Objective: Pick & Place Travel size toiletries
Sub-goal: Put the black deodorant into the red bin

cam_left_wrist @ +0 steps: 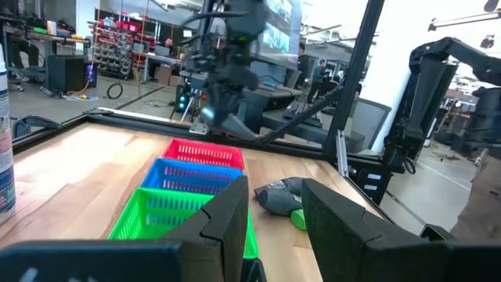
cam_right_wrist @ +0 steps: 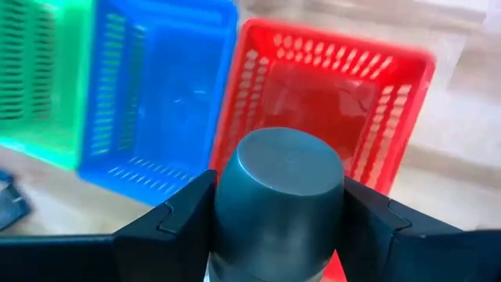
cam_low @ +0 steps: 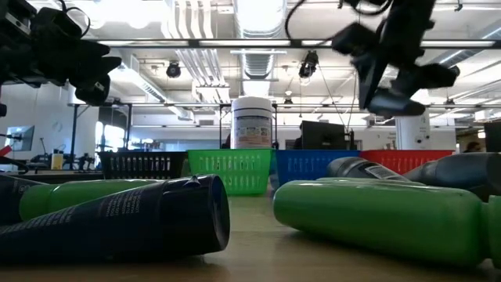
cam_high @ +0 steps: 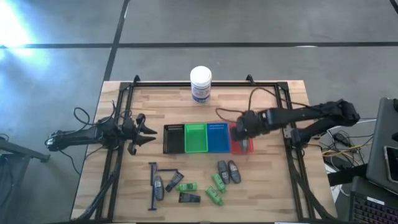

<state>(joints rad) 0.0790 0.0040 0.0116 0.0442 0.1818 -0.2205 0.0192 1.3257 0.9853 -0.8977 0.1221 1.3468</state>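
My right gripper (cam_high: 243,135) hangs above the red tray (cam_high: 248,149), shut on a grey tube (cam_right_wrist: 279,200) whose round end faces the wrist camera. In the low view it (cam_low: 398,82) is well above the red tray (cam_low: 407,160). My left gripper (cam_high: 148,132) waits open, above the table left of the black tray (cam_high: 173,139). Several toiletries lie flat on the near part of the table: grey tubes (cam_high: 228,171), green packets (cam_high: 215,188), dark packs (cam_high: 189,198) and a blue stick (cam_high: 153,186). My right gripper pinches the grey tube between its two fingers (cam_right_wrist: 176,215), one on each side of the tube's body just behind the round flat end (cam_right_wrist: 282,168). The tube lies along the fingers, lifted clear above the red tray. How far back it reaches is hidden.
Black, green (cam_high: 195,138), blue (cam_high: 217,137) and red trays stand in a row across the table's middle. A white jar with a blue label (cam_high: 200,84) stands at the far edge. A dark frame runs along the table's edges. Cables trail off the right side.
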